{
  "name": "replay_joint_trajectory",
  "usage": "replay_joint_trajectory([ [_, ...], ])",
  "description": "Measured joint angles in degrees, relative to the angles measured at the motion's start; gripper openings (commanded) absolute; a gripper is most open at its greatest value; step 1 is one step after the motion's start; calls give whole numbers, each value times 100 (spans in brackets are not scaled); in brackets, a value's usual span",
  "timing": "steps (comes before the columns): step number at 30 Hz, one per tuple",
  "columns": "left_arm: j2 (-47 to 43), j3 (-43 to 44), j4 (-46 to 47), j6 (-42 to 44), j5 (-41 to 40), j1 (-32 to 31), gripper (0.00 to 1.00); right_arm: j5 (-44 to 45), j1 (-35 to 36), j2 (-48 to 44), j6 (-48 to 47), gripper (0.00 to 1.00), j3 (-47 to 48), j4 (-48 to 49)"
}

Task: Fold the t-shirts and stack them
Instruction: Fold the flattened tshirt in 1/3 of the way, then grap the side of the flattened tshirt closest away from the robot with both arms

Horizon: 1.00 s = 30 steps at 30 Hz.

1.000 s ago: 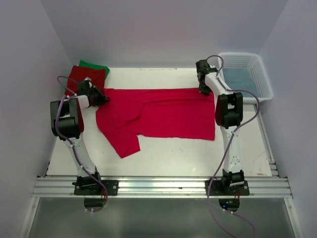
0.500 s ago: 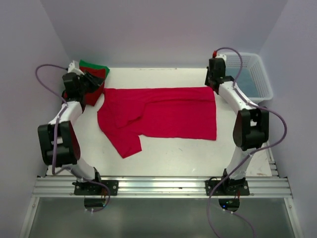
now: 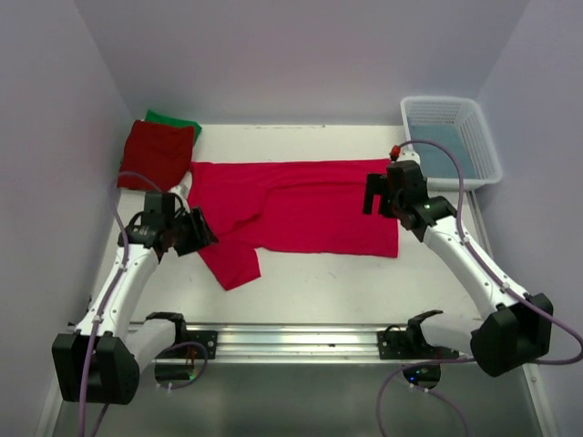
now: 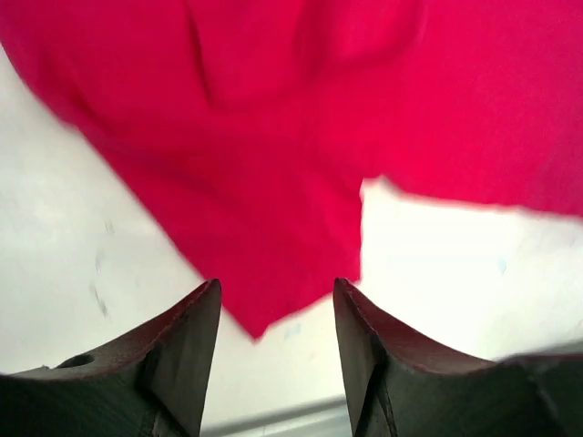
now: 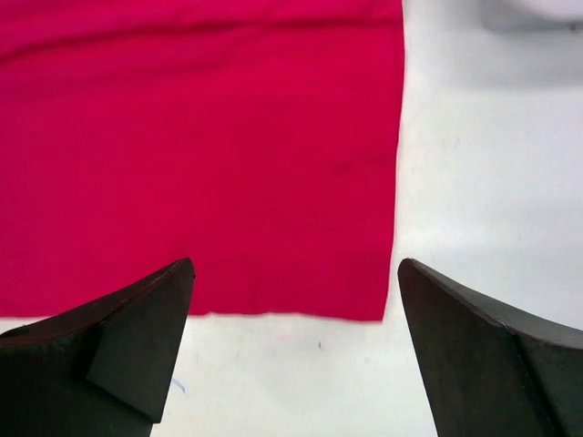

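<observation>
A bright crimson-pink t-shirt [image 3: 305,205] lies spread flat across the table, one sleeve [image 3: 232,264] pointing toward the near left. At the far left corner sits a folded darker red t-shirt [image 3: 157,153] on top of a green t-shirt [image 3: 175,120]. My left gripper [image 3: 200,237] hovers open at the pink shirt's left side; in the left wrist view the sleeve tip [image 4: 273,273] shows just beyond the left gripper [image 4: 276,289], nothing between the fingers. My right gripper [image 3: 375,200] stands wide open over the shirt's right edge, and the right wrist view has the right gripper [image 5: 296,266] above the hem corner [image 5: 364,291].
A white latticed basket [image 3: 487,150] stands at the far right with a blue cloth [image 3: 442,141] in it. The metal rail [image 3: 301,341] with the arm bases runs along the near edge. Walls close the table in on the left, back and right.
Both grippers opened and let go of the pink shirt's far corners. Both arms drew back toward the near side; the shirt stays spread flat.
</observation>
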Motion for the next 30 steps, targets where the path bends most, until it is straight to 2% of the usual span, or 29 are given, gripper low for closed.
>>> replay_joint_trajectory([
  [4, -332, -330, -1084, 98, 83, -356, 52, -109, 48, -640, 260, 99, -389, -570],
  [7, -457, -361, -1346, 151, 79, -474, 48, -138, 74, -1012, 354, 99, -529, -730],
  [10, -304, -575, -1314, 164, 22, -737, 45, -142, 81, -1156, 415, 99, -660, -798],
  [16, 723, -717, -1204, 37, -262, -1558, 40, -293, 81, -1040, 474, 99, -953, -861],
  [23, 1738, 192, -826, -136, -726, -2317, 38, -306, 85, -1008, 474, 99, -1036, -866],
  [30, 2684, 603, -396, -181, -1060, -2682, 36, -304, 85, -975, 470, 99, -1036, -870],
])
